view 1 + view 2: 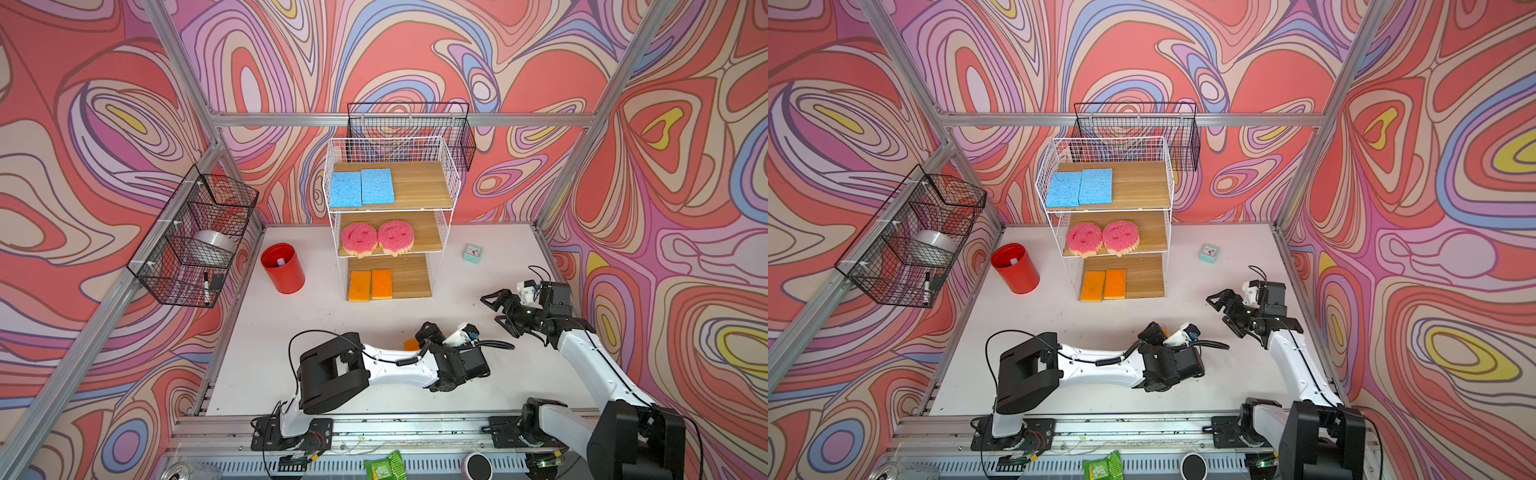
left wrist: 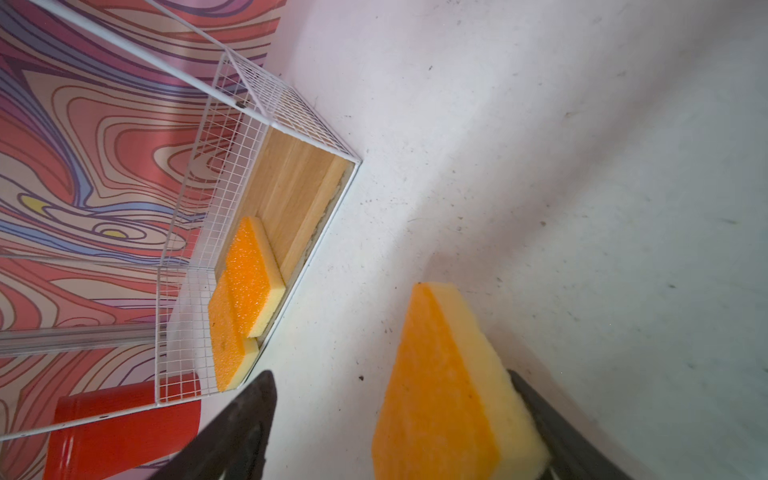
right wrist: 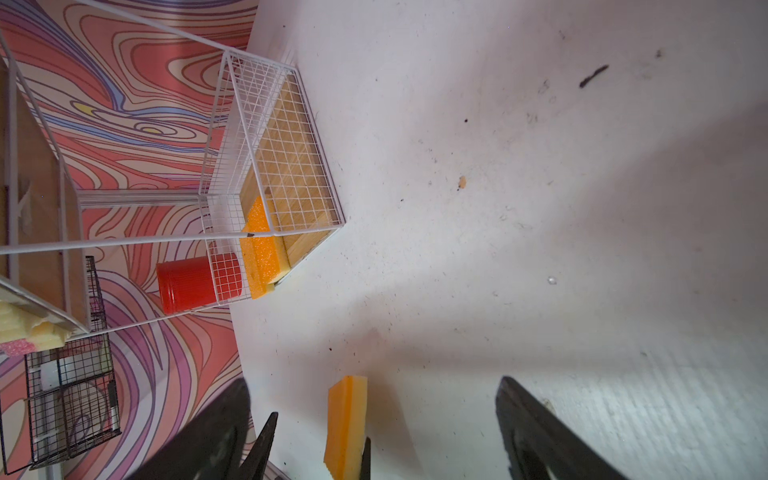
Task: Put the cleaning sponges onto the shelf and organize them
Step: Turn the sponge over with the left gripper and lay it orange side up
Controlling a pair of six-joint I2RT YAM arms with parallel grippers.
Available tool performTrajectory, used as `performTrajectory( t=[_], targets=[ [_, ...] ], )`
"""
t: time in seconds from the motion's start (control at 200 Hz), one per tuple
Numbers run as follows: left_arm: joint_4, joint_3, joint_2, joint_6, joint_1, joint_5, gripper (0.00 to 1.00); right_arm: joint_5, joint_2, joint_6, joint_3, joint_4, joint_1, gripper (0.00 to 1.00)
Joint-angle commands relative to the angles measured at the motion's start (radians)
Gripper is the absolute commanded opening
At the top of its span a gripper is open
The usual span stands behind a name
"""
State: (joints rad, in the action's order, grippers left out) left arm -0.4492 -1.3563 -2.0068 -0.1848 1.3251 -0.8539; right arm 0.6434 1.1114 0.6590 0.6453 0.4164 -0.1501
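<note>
The white wire shelf holds two blue sponges on its top board, two pink smiley sponges on the middle board and two orange sponges on the left of the bottom board. A third orange-and-yellow sponge stands on edge in front of the shelf, between the fingers of my left gripper. That gripper is open. The sponge's yellow side touches one finger, and a wide gap separates it from the other. My right gripper hovers open and empty to the right, pointing at that sponge.
A red cup stands left of the shelf and a small mint clock to its right. Black wire baskets hang on the left wall and behind the shelf. The right half of the bottom board is bare.
</note>
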Motion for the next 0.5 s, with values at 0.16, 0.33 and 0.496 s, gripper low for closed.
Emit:
performTrajectory(
  t=[0.16,0.33,0.496],
  targets=[
    [-0.024,-0.035,0.058,0.008,0.001,0.299,1.00,-0.007,0.031,-0.055,0.043,0.027,-0.004,0.97],
    [0.011,0.042,0.183,-0.032,-0.022,0.465,1.00,-0.042,0.049,-0.104,0.058,0.071,0.003,0.97],
    [0.087,0.209,0.360,-0.139,-0.054,0.521,0.95,-0.096,0.064,-0.128,0.076,0.105,0.101,0.93]
  ],
)
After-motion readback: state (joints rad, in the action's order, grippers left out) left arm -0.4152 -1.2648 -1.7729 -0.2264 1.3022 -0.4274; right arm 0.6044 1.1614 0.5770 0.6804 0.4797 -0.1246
